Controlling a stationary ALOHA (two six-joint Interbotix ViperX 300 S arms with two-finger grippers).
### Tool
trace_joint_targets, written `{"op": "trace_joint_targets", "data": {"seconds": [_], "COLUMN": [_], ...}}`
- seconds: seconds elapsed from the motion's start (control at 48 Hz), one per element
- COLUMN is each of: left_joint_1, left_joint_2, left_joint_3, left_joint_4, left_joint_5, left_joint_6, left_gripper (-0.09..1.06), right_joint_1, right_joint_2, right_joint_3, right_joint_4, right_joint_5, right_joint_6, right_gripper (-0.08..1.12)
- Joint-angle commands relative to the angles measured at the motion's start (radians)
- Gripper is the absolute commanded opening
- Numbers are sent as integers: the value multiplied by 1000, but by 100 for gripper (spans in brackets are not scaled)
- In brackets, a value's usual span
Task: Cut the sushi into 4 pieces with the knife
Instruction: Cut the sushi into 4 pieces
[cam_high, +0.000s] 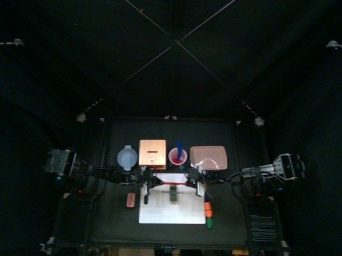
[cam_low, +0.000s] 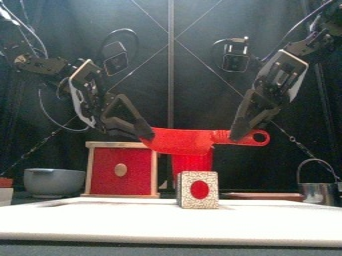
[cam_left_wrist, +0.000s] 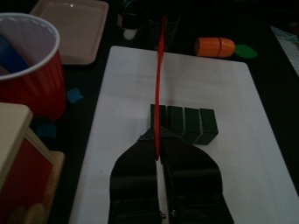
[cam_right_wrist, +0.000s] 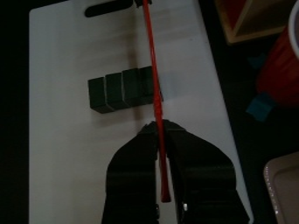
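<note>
A red toy knife (cam_low: 201, 140) hangs level over the white cutting board (cam_high: 158, 212), held at both ends. My left gripper (cam_low: 144, 135) is shut on its blade end, and my right gripper (cam_low: 242, 133) is shut on the handle end. Below the blade lies the dark green sushi roll (cam_left_wrist: 187, 123), its blocks still together, and its white end with a red centre (cam_low: 198, 189) faces the front. The knife edge (cam_right_wrist: 149, 70) crosses the roll (cam_right_wrist: 121, 90) near one end. The blade does not touch the roll.
Behind the board stand a blue-grey bowl (cam_high: 127, 157), a wooden box with a red drawer front (cam_low: 122, 170), a red cup (cam_left_wrist: 30, 61) holding a blue knife, and a pink tray (cam_high: 209, 157). Small toys lie left (cam_high: 130, 200) and right (cam_high: 209, 210) of the board.
</note>
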Motion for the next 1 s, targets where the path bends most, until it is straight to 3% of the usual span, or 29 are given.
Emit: {"op": "trace_joint_targets", "data": {"seconds": [0.021, 0.208, 1.0], "left_joint_1": [-14, -43, -38], "left_joint_2": [6, 28, 84], "left_joint_3": [-28, -23, -32], "left_joint_4": [-35, -41, -54], "left_joint_5": [-11, -11, -11], "left_joint_6": [-2, -2, 46], "left_gripper": [14, 14, 14], "right_joint_1": [12, 14, 18], "right_joint_2": [-9, 5, 92], "right_joint_3": [-31, -40, -43], "right_joint_4": [5, 2, 2], "right_joint_5": [3, 20, 21], "right_joint_6": [3, 3, 2], "right_gripper": [4, 4, 4]}}
